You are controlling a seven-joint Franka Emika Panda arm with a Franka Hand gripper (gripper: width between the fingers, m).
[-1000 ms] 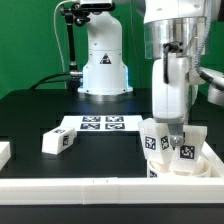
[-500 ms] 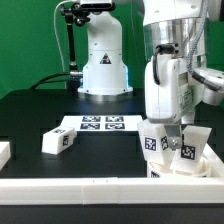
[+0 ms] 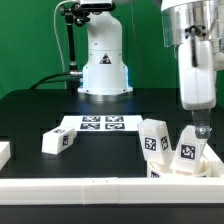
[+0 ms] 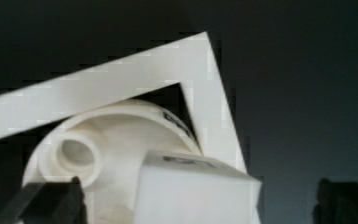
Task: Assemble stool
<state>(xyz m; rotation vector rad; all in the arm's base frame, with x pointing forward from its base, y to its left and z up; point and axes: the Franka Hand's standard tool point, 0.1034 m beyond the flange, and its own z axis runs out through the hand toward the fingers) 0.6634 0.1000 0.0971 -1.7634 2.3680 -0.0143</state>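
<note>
The round white seat (image 3: 172, 170) lies in the front corner on the exterior view's right, against the rails. Two white tagged legs stand upright in it, one (image 3: 153, 138) on the left and one (image 3: 188, 148) beside it. A third leg (image 3: 58, 141) lies loose on the black table to the left. My gripper (image 3: 201, 128) hangs just above the right-hand standing leg, open and holding nothing. In the wrist view the leg top (image 4: 202, 190) sits between my dark fingertips (image 4: 51, 203) with a gap on both sides, and a seat socket (image 4: 69, 155) shows beyond it.
The marker board (image 3: 100, 124) lies flat mid-table. A long white rail (image 3: 90, 186) runs along the front edge and meets a side rail (image 4: 202, 90) at the corner by the seat. A white piece (image 3: 4, 152) sits at the far left. The robot base (image 3: 103, 65) stands behind.
My gripper was shut on the right-hand leg in the seat. It has opened, let go and lifted up and to the exterior view's right. The leg stays standing.
</note>
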